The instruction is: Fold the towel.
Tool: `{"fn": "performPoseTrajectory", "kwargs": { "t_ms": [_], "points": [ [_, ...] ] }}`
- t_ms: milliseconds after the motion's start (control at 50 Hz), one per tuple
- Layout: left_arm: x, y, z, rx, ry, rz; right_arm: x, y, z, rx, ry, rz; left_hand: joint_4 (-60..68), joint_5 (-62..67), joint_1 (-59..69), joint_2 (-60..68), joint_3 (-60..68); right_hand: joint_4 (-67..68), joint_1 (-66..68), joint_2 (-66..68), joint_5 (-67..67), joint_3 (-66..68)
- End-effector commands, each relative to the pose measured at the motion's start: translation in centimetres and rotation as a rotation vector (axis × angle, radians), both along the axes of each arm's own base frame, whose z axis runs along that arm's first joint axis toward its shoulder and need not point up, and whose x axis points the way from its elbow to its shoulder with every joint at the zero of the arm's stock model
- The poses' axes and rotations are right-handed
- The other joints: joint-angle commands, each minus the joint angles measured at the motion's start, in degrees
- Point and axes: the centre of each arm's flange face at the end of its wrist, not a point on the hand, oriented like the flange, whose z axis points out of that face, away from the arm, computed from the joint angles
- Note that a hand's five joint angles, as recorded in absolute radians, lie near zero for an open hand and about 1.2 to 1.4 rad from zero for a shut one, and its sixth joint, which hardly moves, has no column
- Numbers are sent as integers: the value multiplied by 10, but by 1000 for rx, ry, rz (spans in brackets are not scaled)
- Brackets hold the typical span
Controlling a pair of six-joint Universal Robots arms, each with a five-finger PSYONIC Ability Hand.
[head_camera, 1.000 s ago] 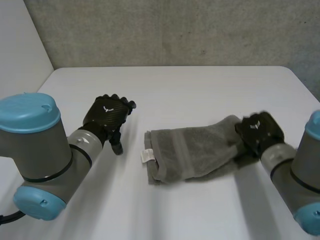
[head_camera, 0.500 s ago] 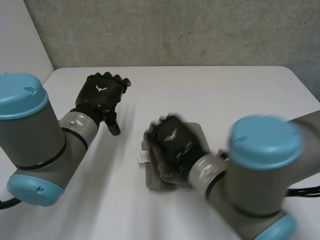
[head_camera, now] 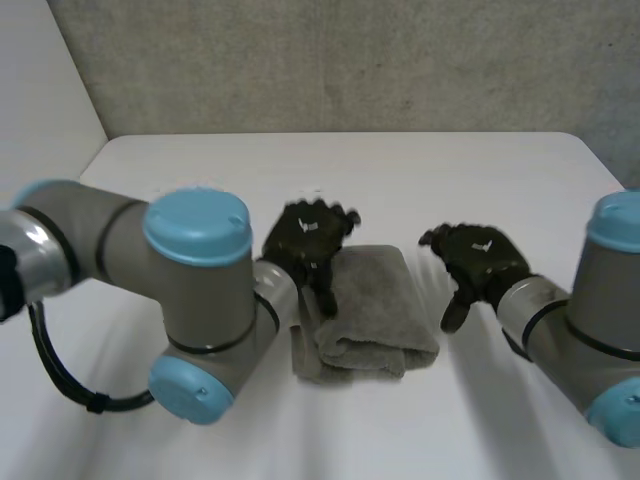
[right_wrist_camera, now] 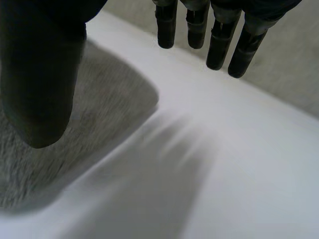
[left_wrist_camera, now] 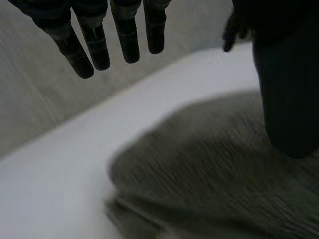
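Here, the grey towel (head_camera: 375,305) lies folded into a thick, roughly rectangular pad on the white surface (head_camera: 480,170), between the two hands. In the head view its layers show along the near edge, where a rolled fold sits on a lower layer.

The left hand (head_camera: 308,235) is over the towel's edge on its own arm's side. Its fingers (left_wrist_camera: 127,40) are straight, slightly spread and holding nothing. In the left wrist view the fingertips point past the towel's far edge toward bare surface. The cloth lies below the palm and beside the thumb (left_wrist_camera: 284,99). I cannot tell whether this hand touches the cloth.

The right hand (head_camera: 480,262) is just beside the towel's opposite edge and looks apart from it in the head view. Its fingers (right_wrist_camera: 217,40) are likewise straight and empty. Beneath and beyond those fingertips is bare surface, while a rounded corner of the towel lies on the thumb's side of the hand.

Both grey arms (head_camera: 190,290) with light-blue caps reach in from opposite sides. A rough grey wall (head_camera: 350,60) stands behind the far edge of the surface.
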Motion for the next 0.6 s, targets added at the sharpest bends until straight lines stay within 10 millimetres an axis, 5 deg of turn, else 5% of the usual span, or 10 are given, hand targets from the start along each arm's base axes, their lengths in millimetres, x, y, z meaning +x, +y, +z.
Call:
{"fn": "performPoseTrajectory", "kwargs": {
  "t_ms": [20,140,260,340,360,400,420,460,520,600],
  "points": [
    [9,12,-39,101,-96,0,14,-7,-37,86,23,51,-39,-116,-34,-32,-27,-44,-32,-38,-33,-35],
    [14,13,-42,113,-111,10,24,-10,-42,88,29,69,-41,-118,-36,-34,-29,-44,-32,-38,-33,-35],
    [17,9,-18,60,-85,51,32,-12,-17,50,4,86,-49,-126,-44,-42,-37,-44,-32,-38,-33,-35],
    [21,6,25,-21,-11,69,33,-11,35,-51,-47,87,-54,-131,-49,-47,-42,-44,-32,-38,-33,-35],
    [21,6,25,-21,-11,69,33,-11,35,-51,-47,87,-54,-131,-50,-47,-42,-44,-32,-38,-33,-35],
    [30,2,62,-84,49,96,30,-12,71,-145,-83,71,-59,-136,-55,-52,-47,-44,-32,-38,-33,-35],
    [30,2,62,-85,49,97,30,-12,71,-146,-84,71,-59,-136,-55,-52,-47,-44,-32,-38,-33,-35],
    [48,-6,98,-144,104,147,24,-11,108,-240,-130,36,-59,-136,-55,-52,-47,-44,-32,-38,-33,-35],
    [58,-9,117,-176,132,177,16,-7,139,-308,-189,-23,-57,-134,-53,-50,-46,-44,-32,-38,-33,-35],
    [92,-18,160,-225,173,291,8,-3,161,-343,-219,-85,-47,-124,-43,-40,-36,-44,-32,-38,-33,-35]
  ]
}}
